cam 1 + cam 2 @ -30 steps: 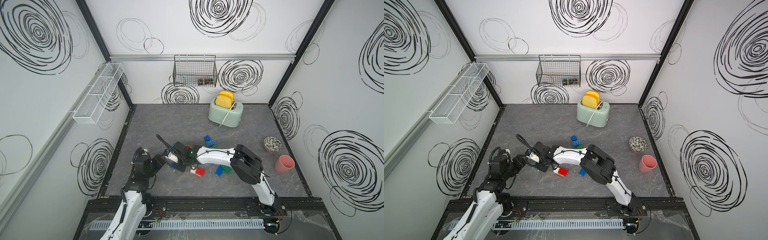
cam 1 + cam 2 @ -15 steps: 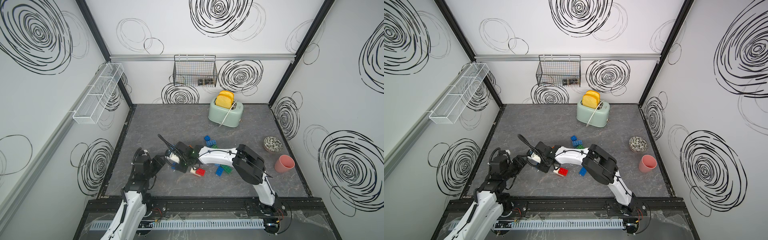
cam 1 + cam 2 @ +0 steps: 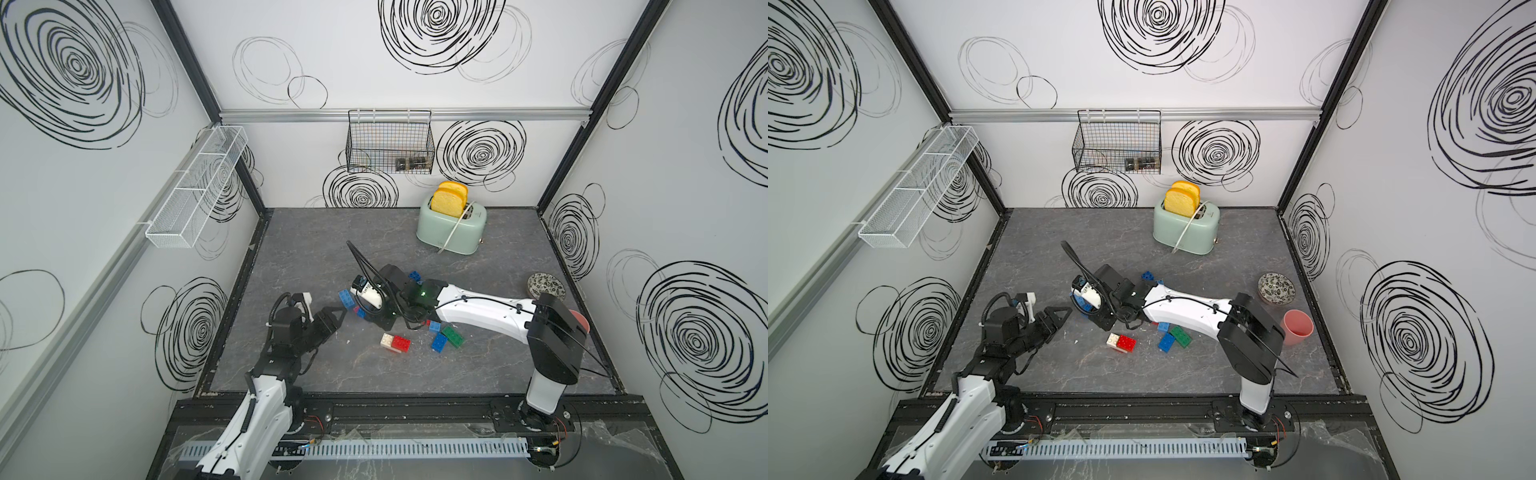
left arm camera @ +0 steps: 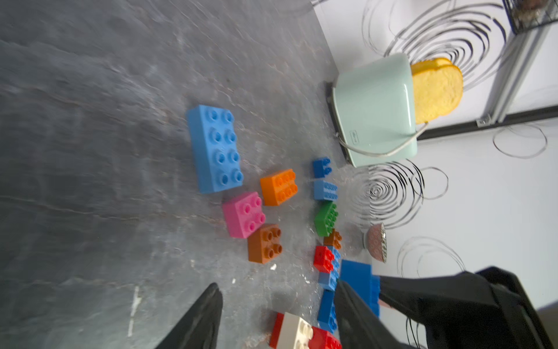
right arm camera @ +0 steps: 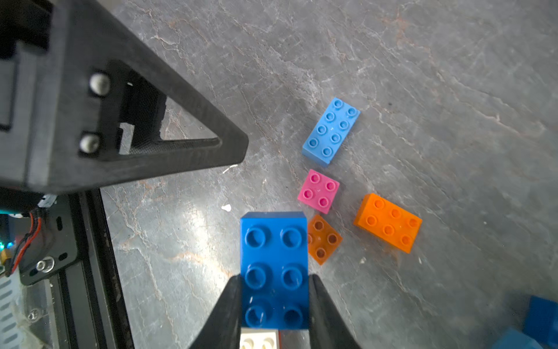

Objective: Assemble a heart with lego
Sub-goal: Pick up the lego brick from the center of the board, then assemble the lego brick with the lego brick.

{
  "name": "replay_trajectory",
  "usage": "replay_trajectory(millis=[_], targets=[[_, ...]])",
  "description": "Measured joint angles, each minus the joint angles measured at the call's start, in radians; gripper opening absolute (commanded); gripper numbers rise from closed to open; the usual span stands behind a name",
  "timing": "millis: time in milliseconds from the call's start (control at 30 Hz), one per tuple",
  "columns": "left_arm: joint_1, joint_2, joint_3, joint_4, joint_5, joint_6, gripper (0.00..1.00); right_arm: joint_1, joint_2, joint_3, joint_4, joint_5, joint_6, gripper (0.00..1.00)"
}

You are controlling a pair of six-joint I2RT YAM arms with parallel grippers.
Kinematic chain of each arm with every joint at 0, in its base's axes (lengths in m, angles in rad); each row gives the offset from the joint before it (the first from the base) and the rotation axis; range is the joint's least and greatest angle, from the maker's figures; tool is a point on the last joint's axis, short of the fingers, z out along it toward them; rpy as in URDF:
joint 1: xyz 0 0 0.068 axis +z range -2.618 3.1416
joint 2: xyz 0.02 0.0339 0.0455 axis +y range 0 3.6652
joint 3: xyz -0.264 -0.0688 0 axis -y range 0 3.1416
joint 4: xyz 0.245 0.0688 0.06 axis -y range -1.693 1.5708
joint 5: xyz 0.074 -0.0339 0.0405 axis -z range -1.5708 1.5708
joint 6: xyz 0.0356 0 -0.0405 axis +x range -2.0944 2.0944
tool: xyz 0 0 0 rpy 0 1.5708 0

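The right gripper (image 5: pixel 274 279) is clamped on the long sides of a dark blue oblong brick (image 5: pixel 273 241), holding it studs-up over the grey table (image 5: pixel 453 90). Just beside it is a loose cluster of lego: a light blue oblong brick (image 5: pixel 331 130), a pink square brick (image 5: pixel 318 191), a brown square brick (image 5: pixel 323 238) and an orange oblong brick (image 5: pixel 388 223). The left gripper (image 4: pixel 276 291) hovers nearby, jaws apart and empty. The step looks like placing the dark blue brick. Next it likely needs lowering and squaring against the cluster before release.
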Motion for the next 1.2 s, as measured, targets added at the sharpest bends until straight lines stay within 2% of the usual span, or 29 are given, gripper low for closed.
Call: replay_trajectory(millis=[200, 367, 667, 1200], targets=[[-0.174, 0.034, -0.001, 0.062, -0.006, -0.012, 0.67, 0.016, -0.072, -0.108, -0.018, 0.046, 0.045, 0.28], [-0.248, 0.072, -0.021, 0.123, -0.022, -0.026, 0.67, 0.051, -0.09, -0.137, -0.015, 0.083, 0.075, 0.28], [-0.303, 0.095, -0.04, 0.169, -0.034, -0.037, 0.67, 0.087, -0.099, -0.215, -0.006, 0.142, 0.105, 0.28], [-0.329, 0.114, -0.076, 0.215, -0.038, -0.059, 0.67, 0.096, -0.113, -0.244, 0.029, 0.171, 0.112, 0.28]])
